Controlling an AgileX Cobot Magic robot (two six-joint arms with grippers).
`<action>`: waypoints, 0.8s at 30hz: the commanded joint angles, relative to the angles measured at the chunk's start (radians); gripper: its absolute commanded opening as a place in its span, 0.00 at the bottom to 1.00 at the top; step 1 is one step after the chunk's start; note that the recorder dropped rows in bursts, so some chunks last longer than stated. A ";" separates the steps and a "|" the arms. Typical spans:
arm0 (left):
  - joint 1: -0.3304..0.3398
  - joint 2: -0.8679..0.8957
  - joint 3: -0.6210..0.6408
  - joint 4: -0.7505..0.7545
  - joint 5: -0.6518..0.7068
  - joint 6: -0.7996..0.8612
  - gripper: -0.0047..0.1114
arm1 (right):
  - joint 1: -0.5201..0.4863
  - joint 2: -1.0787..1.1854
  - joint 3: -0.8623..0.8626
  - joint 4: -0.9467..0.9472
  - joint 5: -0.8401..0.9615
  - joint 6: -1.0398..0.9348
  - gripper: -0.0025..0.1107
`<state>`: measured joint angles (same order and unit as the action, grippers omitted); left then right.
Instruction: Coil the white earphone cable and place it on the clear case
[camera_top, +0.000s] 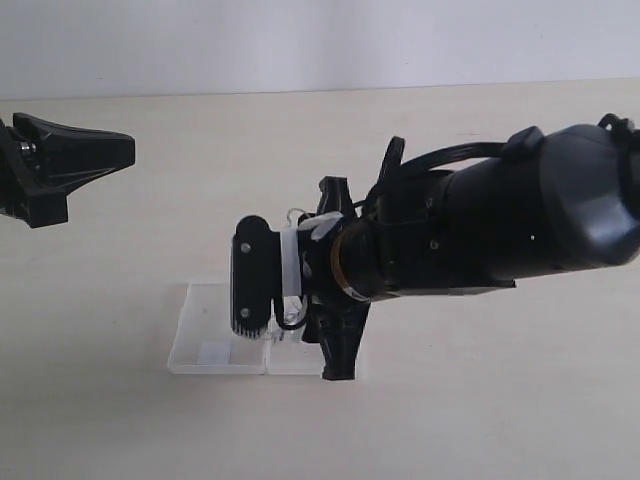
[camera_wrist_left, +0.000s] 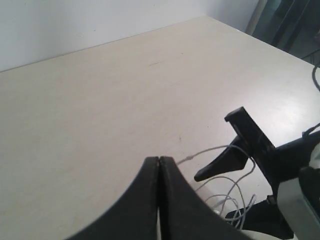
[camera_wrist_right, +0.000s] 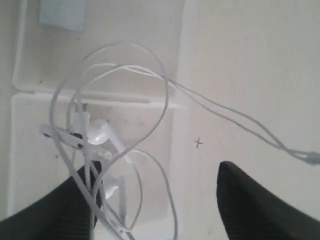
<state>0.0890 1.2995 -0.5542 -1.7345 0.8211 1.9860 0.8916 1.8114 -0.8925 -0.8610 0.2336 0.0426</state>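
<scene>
The white earphone cable (camera_wrist_right: 162, 82) lies in loose loops over the clear case (camera_wrist_right: 35, 160), with its earbuds (camera_wrist_right: 97, 132) among the loops. A tail of the cable runs off the case across the table. My right gripper (camera_wrist_right: 155, 169) hangs over the case, open, with the loops between and in front of its fingers (camera_wrist_right: 260, 205). Some strands cross one finger; I cannot tell whether they rest on it. My left gripper (camera_wrist_left: 159, 160) is shut and holds nothing, well away at the far left (camera_top: 125, 150). In the left wrist view the cable (camera_wrist_left: 210, 150) curves past the right gripper's finger (camera_wrist_left: 240, 145).
The case (camera_top: 205, 320) lies opened flat on the pale table, a small white patch (camera_wrist_right: 62, 15) in one half. The bulky right arm (camera_top: 520, 210) covers the table's centre right and hides part of the case. A small cross mark (camera_wrist_right: 198, 143) is beside the case.
</scene>
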 joint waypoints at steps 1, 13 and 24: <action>0.001 -0.007 0.003 -0.010 0.004 -0.002 0.04 | 0.004 0.002 -0.011 0.095 0.029 -0.027 0.61; 0.001 -0.007 0.003 -0.010 0.004 -0.002 0.04 | 0.016 -0.001 -0.042 0.478 0.155 -0.301 0.69; 0.001 -0.007 0.003 -0.010 0.004 -0.002 0.04 | 0.016 -0.011 -0.201 0.599 0.490 -0.415 0.69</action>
<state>0.0890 1.2995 -0.5542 -1.7345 0.8211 1.9860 0.9066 1.8147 -1.0488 -0.2740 0.6564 -0.3557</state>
